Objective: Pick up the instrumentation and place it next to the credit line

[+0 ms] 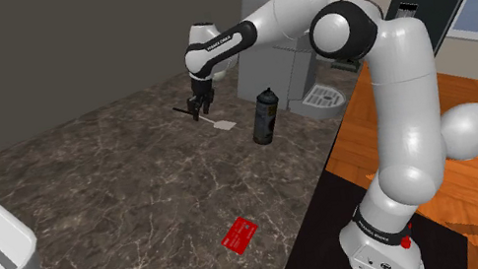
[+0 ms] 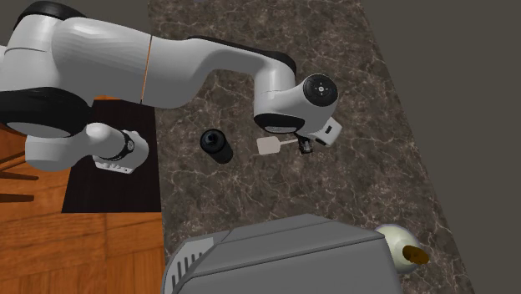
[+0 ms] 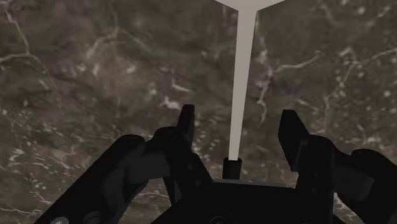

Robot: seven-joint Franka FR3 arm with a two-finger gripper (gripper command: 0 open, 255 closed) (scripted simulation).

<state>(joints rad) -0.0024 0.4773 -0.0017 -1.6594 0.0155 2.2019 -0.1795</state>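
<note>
I see the fingers (image 3: 291, 137) spread wide, straddling the handle of the pale spatula (image 3: 245, 83) on the counter (image 3: 95, 76), not touching it.

A black bottle (image 1: 266, 117) flanks open counter (image 1: 137, 195) toward the red card (image 1: 240, 235).

Pale spatula (image 1: 221, 122), dark handle, flat on veined counter (image 1: 134, 176); red card (image 1: 241, 235) flat, well apart.
</note>
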